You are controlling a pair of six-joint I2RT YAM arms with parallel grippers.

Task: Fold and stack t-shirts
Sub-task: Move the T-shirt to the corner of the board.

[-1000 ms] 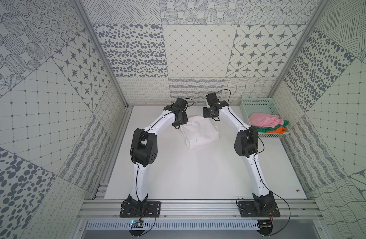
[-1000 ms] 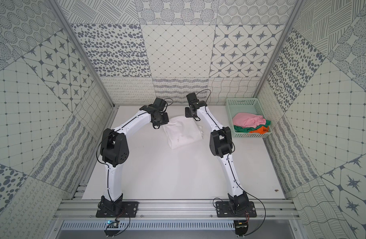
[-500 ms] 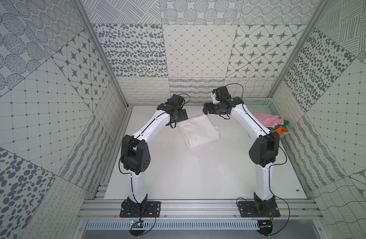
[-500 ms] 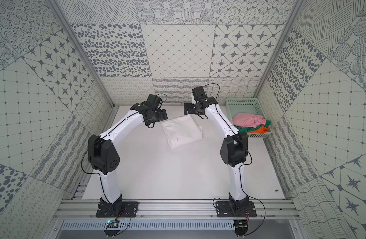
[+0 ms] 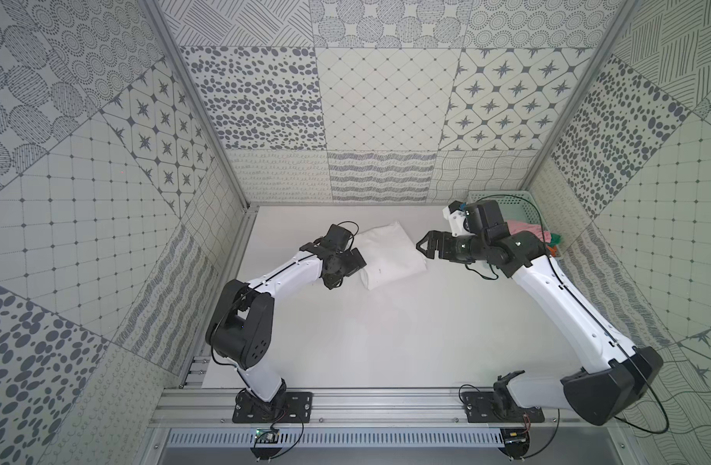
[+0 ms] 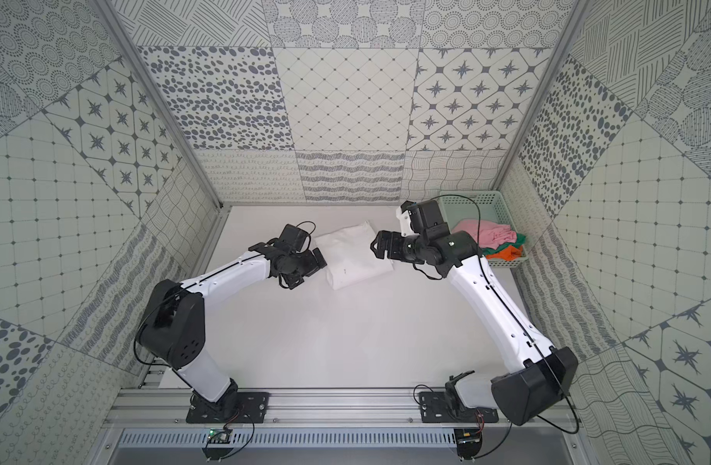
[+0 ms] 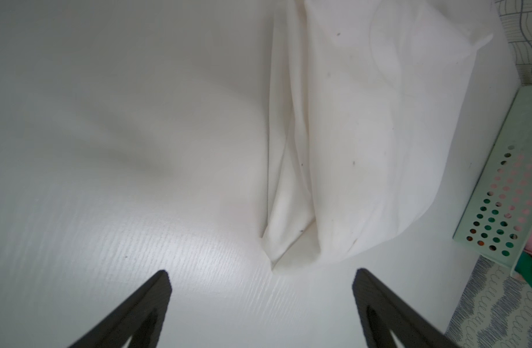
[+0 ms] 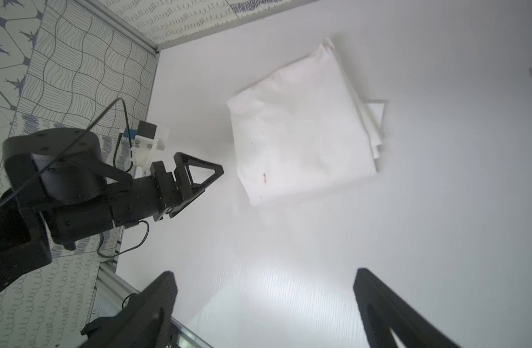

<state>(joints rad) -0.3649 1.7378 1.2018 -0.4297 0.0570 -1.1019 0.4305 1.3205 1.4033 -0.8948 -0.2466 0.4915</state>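
The left gripper [image 7: 260, 278] and right gripper [image 8: 263, 275] both gape empty, flanking the folded white t-shirt [image 5: 390, 257] on the desk [image 5: 386, 334], while the top views, unlike the right wrist view, show a pink t-shirt [image 6: 480, 235] in the basket [image 6: 490, 201].

1. White t-shirt [image 5: 390, 257]: folded into a neat, slightly skewed rectangle, lying flat between the left gripper [image 7: 261, 274] and the right gripper [image 8: 264, 274], clear of both.
2. Pink t-shirt [image 6: 480, 233], green t-shirt [image 6: 519, 240] and orange t-shirt [image 6: 506, 253]: crumpled in one heap, pink uppermost, behind the right gripper.
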